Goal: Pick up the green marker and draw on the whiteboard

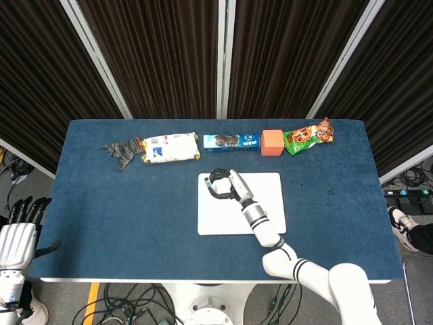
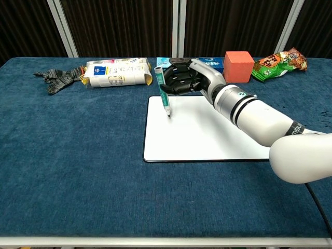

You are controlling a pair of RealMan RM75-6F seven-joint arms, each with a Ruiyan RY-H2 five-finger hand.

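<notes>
My right hand (image 2: 185,81) (image 1: 222,184) grips the green marker (image 2: 163,91), which stands nearly upright with its tip down on the upper left part of the whiteboard (image 2: 218,136) (image 1: 264,211). The board's white surface shows no marks that I can make out. In the head view the marker is mostly hidden inside the hand. My left hand (image 1: 19,233) hangs off the table's left front corner with its fingers spread and nothing in it; the chest view does not show it.
Along the far edge lie a grey striped glove (image 2: 57,79), a white snack pack (image 2: 115,72), a blue cookie box (image 1: 232,141), an orange cube (image 2: 238,66) and a green snack bag (image 2: 278,58). Blue cloth (image 2: 78,171) covers the table.
</notes>
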